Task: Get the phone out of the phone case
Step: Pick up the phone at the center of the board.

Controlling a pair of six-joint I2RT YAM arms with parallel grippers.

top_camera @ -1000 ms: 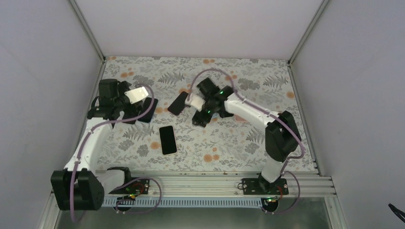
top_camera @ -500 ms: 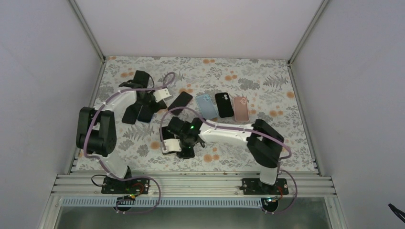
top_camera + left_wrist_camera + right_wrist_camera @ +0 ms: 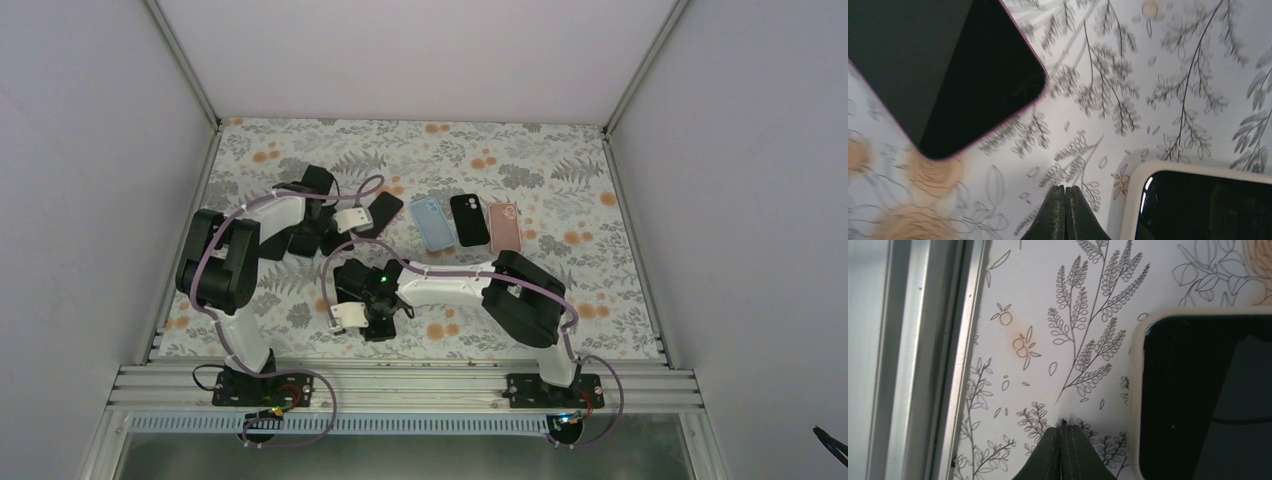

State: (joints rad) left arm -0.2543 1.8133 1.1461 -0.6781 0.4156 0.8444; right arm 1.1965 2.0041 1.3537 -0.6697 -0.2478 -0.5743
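Phone black-screened in cream case; L & R jaws pinched together, empty

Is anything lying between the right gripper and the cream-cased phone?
Nothing visible. In the right wrist view the shut right gripper sits beside the cream-cased phone, not touching it, with only bare floral mat between them.

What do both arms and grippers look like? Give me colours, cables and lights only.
Both the left arm and right arm have white links, black joint housings and a lilac cable looping alongside. A green light glows near the right wrist. The left gripper and right gripper have dark fingers tapering to narrow tips.
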